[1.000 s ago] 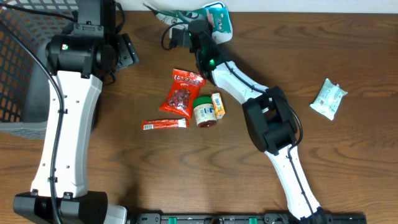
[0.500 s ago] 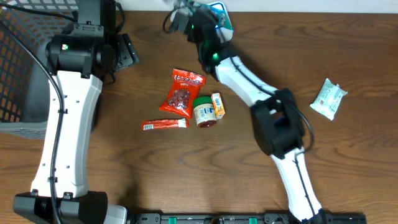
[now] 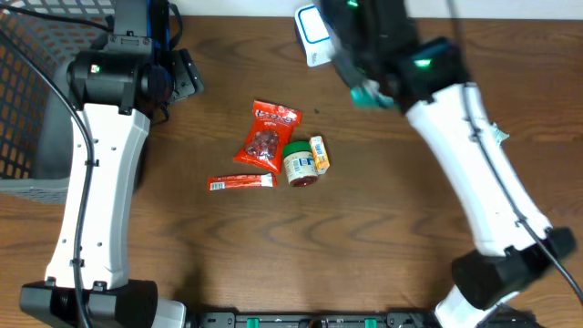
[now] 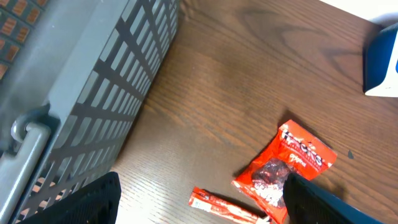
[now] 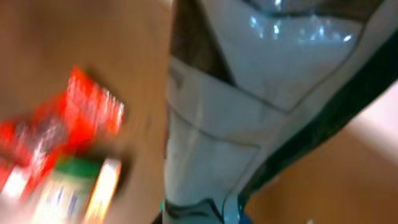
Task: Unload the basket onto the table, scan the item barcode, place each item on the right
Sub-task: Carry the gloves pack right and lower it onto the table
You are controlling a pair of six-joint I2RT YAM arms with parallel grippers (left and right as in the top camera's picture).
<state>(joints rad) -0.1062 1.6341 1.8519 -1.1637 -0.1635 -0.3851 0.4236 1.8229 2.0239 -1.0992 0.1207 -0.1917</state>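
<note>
My right gripper [image 3: 332, 41] is shut on the item, a white pouch with green edging [image 3: 311, 33], and holds it up over the table's far edge. In the right wrist view that pouch [image 5: 211, 124] is blurred and fills the middle of the frame. I cannot make out a barcode on it. At the far left, my left gripper [image 3: 187, 77] hangs open with nothing between its black fingers [image 4: 93, 199]. From the left wrist view [image 4: 200, 194] a white and blue box [image 4: 380, 59] shows at the top right.
A grey mesh basket [image 3: 27, 100] stands at the left edge. Mid-table lie a red snack bag [image 3: 266, 137], a green-lidded jar [image 3: 298, 164], a small orange box [image 3: 319, 153] and a red stick pack [image 3: 240, 182]. A white-green packet [image 3: 481, 144] lies at the right.
The right arm has swung up and to the right, carrying the white and green pouch with it. The left arm and the items on the table have not moved.
</note>
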